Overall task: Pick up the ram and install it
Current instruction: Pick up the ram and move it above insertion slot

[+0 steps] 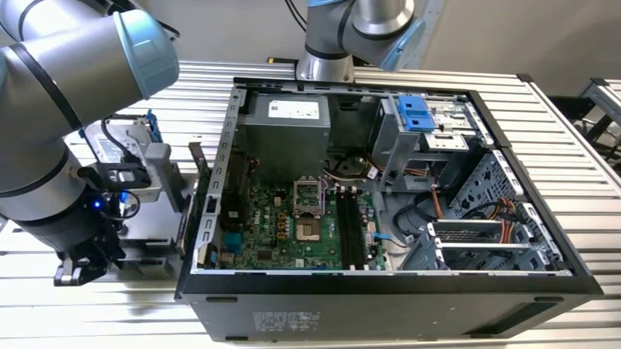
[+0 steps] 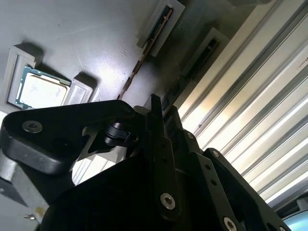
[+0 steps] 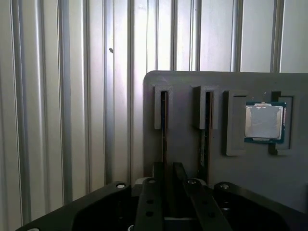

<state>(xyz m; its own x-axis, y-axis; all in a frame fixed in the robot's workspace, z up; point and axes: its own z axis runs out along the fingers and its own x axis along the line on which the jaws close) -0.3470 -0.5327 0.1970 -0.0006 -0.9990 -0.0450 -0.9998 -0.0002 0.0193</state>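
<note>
The ram (image 3: 164, 130) is a thin dark stick standing on edge in one slot of a grey holder plate (image 3: 183, 96), and it also shows in the second wrist view (image 2: 144, 53). My gripper (image 3: 167, 166) sits over the near end of this stick with its two fingers close against either side, and the stick runs down between them (image 2: 162, 108). A second stick (image 3: 207, 130) stands in the neighbouring slot. In the exterior view my gripper (image 1: 80, 267) hangs low at the left, outside the open computer case (image 1: 388, 287). The long black motherboard slots (image 1: 351, 225) lie inside the case.
A square processor chip (image 3: 262, 122) rests in a pocket of the same plate, beside the second stick. The plate lies on a ribbed metal table (image 3: 57, 120). A hard drive in a blue bracket (image 1: 131, 138) stands near my arm, and a second arm's base (image 1: 325, 65) rises behind the case.
</note>
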